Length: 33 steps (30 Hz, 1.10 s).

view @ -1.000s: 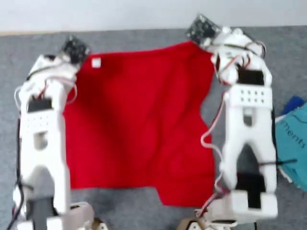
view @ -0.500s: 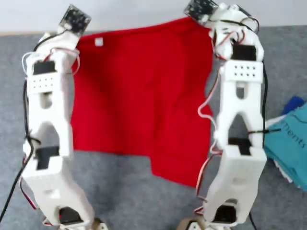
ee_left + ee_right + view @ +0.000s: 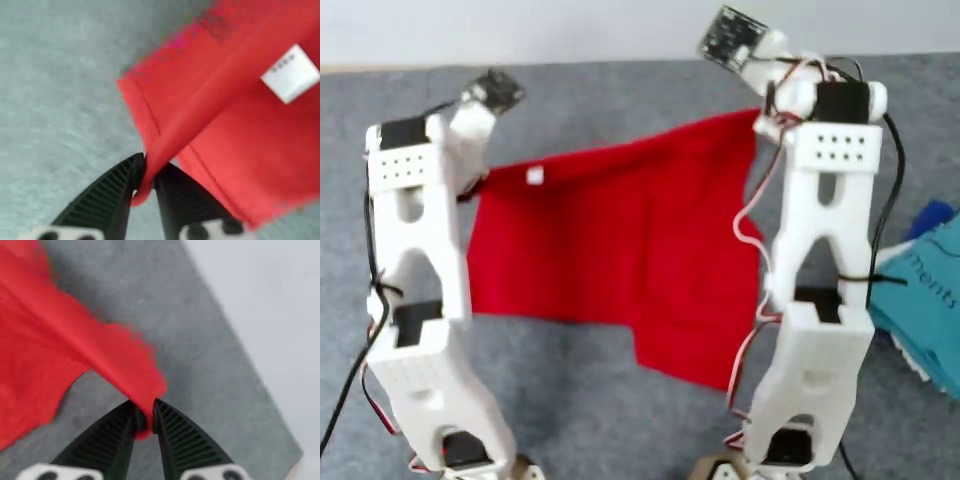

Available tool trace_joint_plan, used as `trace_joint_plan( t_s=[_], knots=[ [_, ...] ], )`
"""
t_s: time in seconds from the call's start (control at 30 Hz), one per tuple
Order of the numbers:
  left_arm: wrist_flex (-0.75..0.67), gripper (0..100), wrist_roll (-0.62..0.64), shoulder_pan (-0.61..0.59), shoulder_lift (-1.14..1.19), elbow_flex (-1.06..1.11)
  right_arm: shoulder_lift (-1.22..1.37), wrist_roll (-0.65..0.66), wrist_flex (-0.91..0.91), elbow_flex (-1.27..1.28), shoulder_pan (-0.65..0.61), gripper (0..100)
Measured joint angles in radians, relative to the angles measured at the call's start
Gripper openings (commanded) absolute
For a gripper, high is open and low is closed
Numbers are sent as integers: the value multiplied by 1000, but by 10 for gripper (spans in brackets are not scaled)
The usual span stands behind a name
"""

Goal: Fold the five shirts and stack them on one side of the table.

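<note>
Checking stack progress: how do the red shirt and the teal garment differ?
The red shirt is spread open, its far corners pinched by the left gripper and right gripper; the teal garment lies aside, untouched. Red is plain with a white tag; teal bears print. Both rest on the grey table.

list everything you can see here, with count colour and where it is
red shirt: one, red, spread mid-table between the arms, far edge lifted at both corners
label: one, white, on the red shirt near the left arm's corner
teal shirt: one, teal, right edge of the table
blue cloth: one, blue, just beyond the teal shirt
table: one, grey covering
left gripper: black fingers, shut on a corner of the red shirt
right gripper: black fingers, shut on the other far corner
arms: two, white, either side of the red shirt
</note>
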Motion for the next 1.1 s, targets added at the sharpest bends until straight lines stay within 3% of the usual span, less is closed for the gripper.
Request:
trace_joint_plan(
  t_s=[0.13,0.3,0.83,1.1],
  knots=[
    [107,5,-58,0,0,0,-2,-2,172,-75,0,11],
    [190,5,-140,-20,0,0,-37,-3,186,-35,5,11],
    [195,7,-279,-106,3,167,-695,-8,186,1039,-34,11],
    [98,8,-285,-123,3,253,-904,-9,143,1433,-34,11]
  ],
)
